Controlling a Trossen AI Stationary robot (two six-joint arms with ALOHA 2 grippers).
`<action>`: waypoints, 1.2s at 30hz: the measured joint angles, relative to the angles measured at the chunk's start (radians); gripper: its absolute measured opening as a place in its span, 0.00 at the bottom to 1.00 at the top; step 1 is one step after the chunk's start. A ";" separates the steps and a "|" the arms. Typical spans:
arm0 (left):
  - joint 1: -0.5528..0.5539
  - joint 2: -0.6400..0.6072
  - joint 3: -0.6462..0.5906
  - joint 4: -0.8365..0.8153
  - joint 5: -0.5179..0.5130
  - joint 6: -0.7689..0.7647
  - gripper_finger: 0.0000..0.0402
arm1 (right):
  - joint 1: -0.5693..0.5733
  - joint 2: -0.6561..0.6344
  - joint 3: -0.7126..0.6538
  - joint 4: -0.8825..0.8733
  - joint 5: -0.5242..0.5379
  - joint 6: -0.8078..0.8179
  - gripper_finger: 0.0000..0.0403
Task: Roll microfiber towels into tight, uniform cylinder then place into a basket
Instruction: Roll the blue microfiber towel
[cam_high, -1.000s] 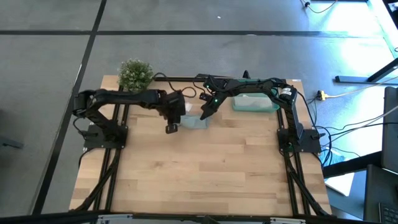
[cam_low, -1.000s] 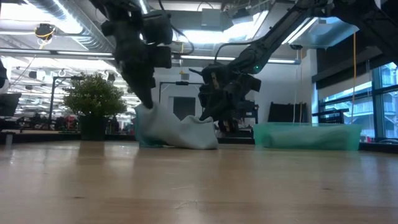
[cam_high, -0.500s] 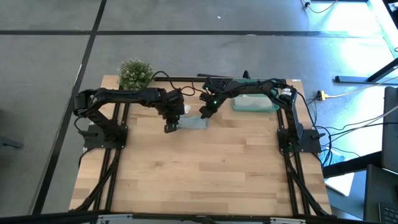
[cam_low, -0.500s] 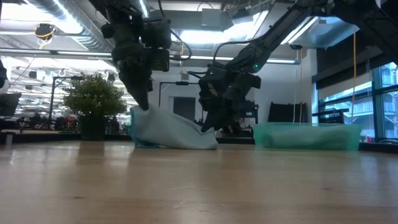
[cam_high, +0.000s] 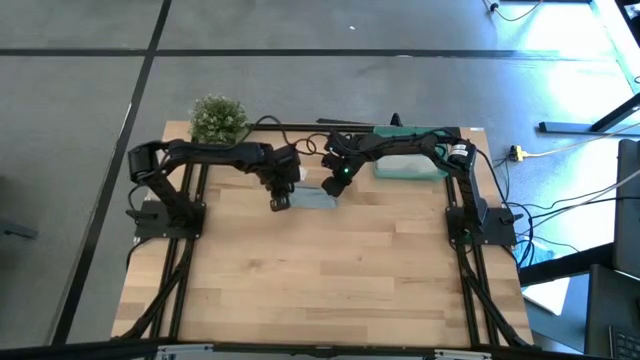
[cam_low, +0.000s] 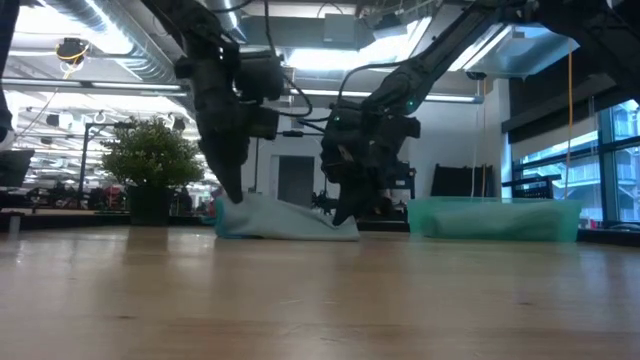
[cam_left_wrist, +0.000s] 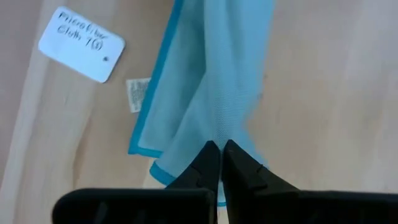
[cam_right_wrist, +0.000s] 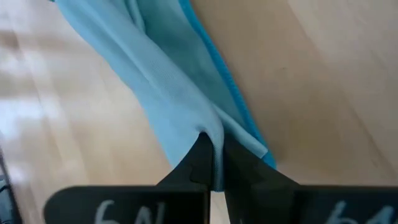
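I have the towel (cam_high: 312, 197) pinched between 2 closed grippers, left (cam_high: 279, 204) at 9 o'clock, right (cam_high: 331, 187) at 3, long axis running 9-to-3.

Towel (cam_high: 312, 198) between plant (cam_high: 217, 118), basket (cam_high: 410, 166).

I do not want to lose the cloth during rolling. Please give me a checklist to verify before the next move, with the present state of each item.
1. Left claw shut on the light blue towel: ok, cloth is pinched between its fingers.
2. Right claw shut on the same towel, at the other end: ok.
3. Towel lies low on the table, stretched between both claws: ok.
4. Towel rolled into a tight cylinder: not ok, it is only loosely folded.
5. Basket within reach, beside the right arm: ok.
6. Free space inside the basket: cannot tell.
7. White tag clear of the fold: ok, it lies beside the towel.
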 joint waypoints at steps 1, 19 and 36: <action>0.005 0.009 0.000 0.002 0.000 -0.002 0.00 | 0.001 0.000 0.000 -0.003 0.011 -0.002 0.04; 0.041 0.116 0.001 0.094 -0.108 -0.017 0.00 | 0.010 0.000 0.000 -0.024 0.046 -0.030 0.05; 0.041 0.182 0.003 0.112 -0.116 0.006 0.02 | 0.010 0.000 0.000 -0.026 0.044 -0.029 0.10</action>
